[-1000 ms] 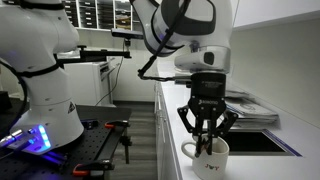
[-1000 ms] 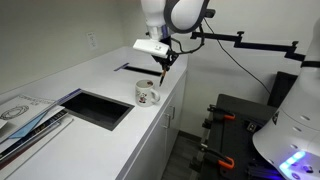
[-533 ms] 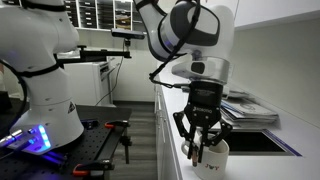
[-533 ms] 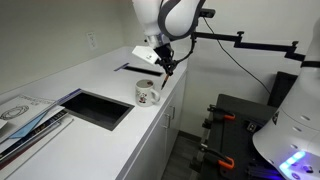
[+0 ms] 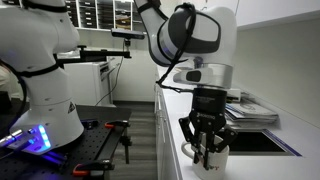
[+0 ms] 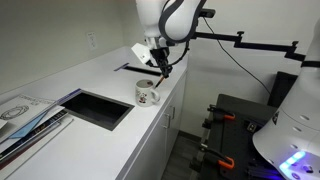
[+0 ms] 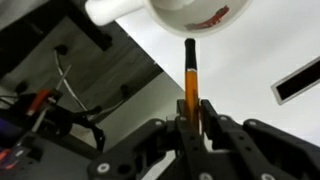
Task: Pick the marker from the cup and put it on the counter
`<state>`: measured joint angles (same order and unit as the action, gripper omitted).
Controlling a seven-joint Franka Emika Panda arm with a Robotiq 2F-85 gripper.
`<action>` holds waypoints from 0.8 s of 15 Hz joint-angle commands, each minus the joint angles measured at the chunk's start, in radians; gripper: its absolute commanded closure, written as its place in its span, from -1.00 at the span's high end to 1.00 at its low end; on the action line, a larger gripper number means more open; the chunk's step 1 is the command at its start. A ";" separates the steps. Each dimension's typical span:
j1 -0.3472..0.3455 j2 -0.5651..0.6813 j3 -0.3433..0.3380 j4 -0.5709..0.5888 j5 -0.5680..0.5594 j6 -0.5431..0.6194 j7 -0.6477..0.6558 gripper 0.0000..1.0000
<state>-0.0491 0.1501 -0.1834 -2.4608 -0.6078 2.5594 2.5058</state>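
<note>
The white counter (image 6: pixel 100 72) is stretching beneath the Robotiq gripper (image 7: pixel 190 108), which is hanging over the white mug (image 6: pixel 147 93) standing near the counter's front edge, its fingers clamping the orange marker (image 7: pixel 189 75) (dark tip close to the mug's rim).

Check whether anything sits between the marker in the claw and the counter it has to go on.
The white mug does. The claw grips the black-tipped orange marker, and the smooth white countertop beside it looks bare. Only the white ceramic mug lies close, just below the marker's tip.
</note>
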 commanded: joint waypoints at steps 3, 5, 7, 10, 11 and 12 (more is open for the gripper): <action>0.006 0.046 -0.044 -0.050 0.057 0.264 0.076 -0.90; 0.031 0.067 -0.075 -0.061 0.053 0.315 0.117 -0.90; 0.058 0.082 -0.105 -0.060 0.057 0.319 0.142 -0.90; 0.152 0.095 -0.211 -0.053 0.153 0.303 0.095 -0.90; 0.189 0.100 -0.254 -0.053 0.170 0.302 0.094 -0.90; 0.232 0.109 -0.304 -0.052 0.183 0.306 0.094 -0.90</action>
<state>0.0727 0.2432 -0.3738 -2.5114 -0.4774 2.8471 2.6000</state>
